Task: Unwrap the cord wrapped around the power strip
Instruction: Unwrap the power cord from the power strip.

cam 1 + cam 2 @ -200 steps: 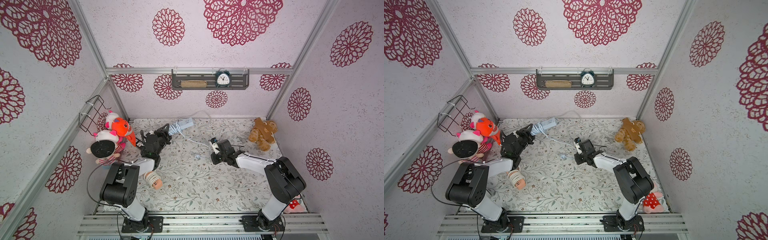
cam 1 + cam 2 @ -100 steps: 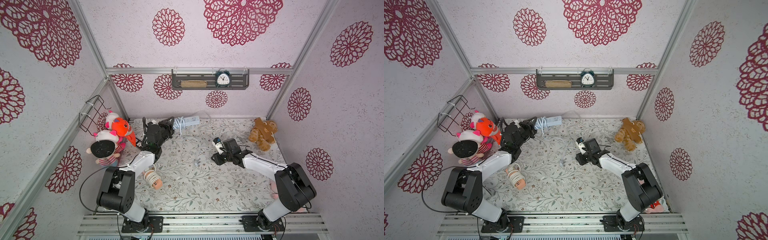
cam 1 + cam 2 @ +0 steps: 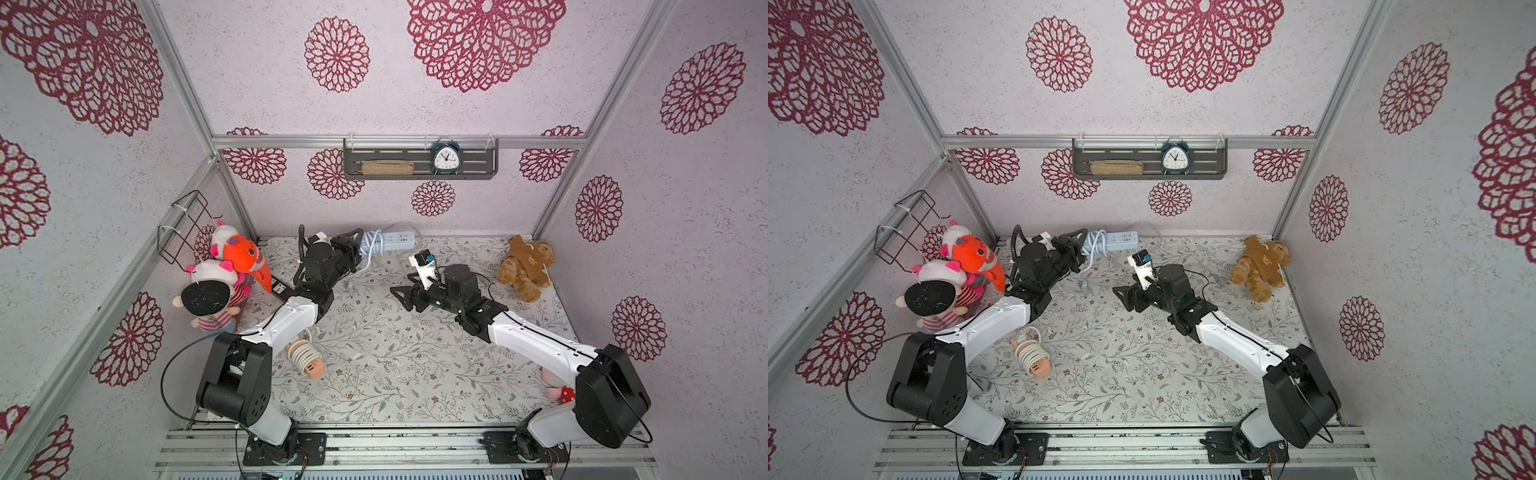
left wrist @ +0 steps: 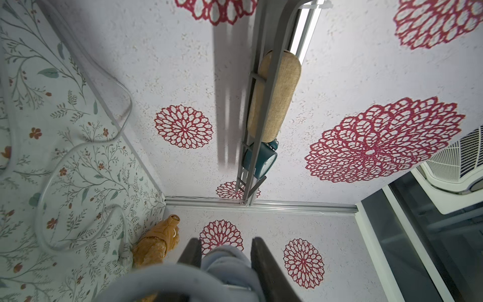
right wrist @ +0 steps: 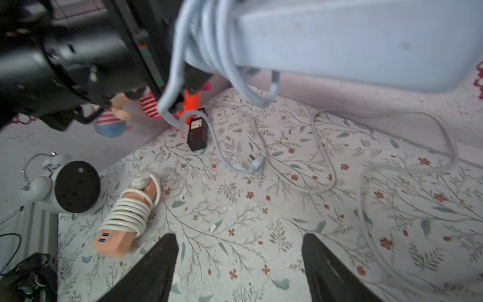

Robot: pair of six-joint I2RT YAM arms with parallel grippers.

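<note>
Currently the left gripper clamps the power strip aloft near the back wall; the right gripper gapes empty. Tugging the cord could tighten its coils and wrench the strip loose.

Pale blue plastic power strip: blurred and cropped
In the right wrist view it runs off the edge; at its wrapped end, pale grey cord coils cover the tips of the left gripper in both top views.

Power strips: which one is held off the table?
The blue strip, in the left hand; the peach strip and black strip lie on the table.
</note>
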